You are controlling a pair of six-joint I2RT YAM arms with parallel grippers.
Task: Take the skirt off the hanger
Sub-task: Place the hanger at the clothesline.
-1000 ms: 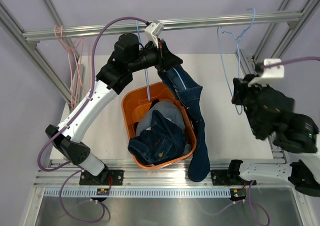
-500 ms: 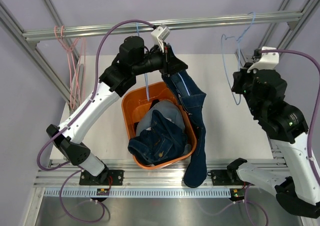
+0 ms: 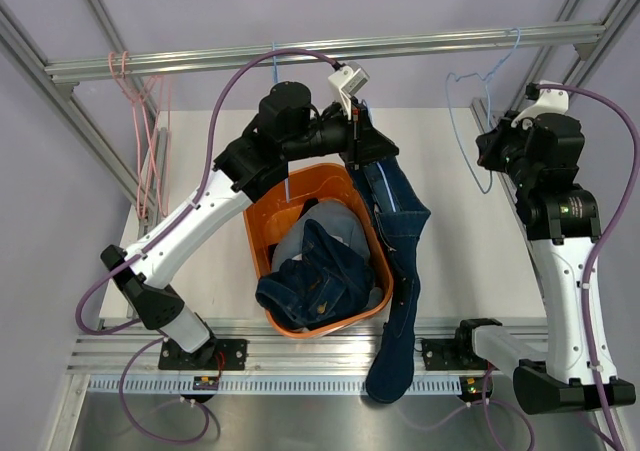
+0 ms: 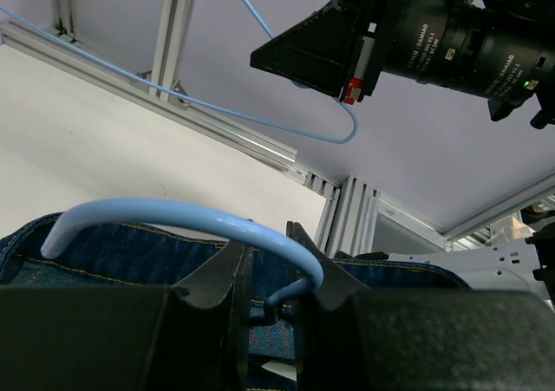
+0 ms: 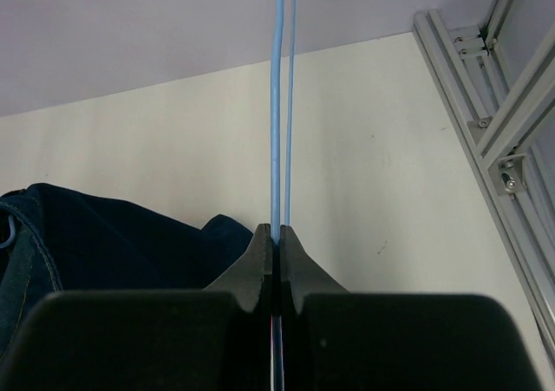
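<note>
Both my end effectors are clamped on light-blue hangers. The left end effector (image 4: 270,265) pinches the hook of the loaded hanger (image 4: 173,213) carrying the dark denim skirt above the orange basket (image 3: 315,184), and the right end effector (image 5: 276,232) nips a bare hanger (image 5: 277,105). The skirt (image 3: 322,219), I judge, is the dark denim garment on the loaded hanger; the pink hangers (image 3: 125,83) hang far left. The trailing end of the skirt could catch the basket rim and drag it. Only the left wrist view shows the hook between the fingers (image 4: 217,278); overhead hides it.
</note>
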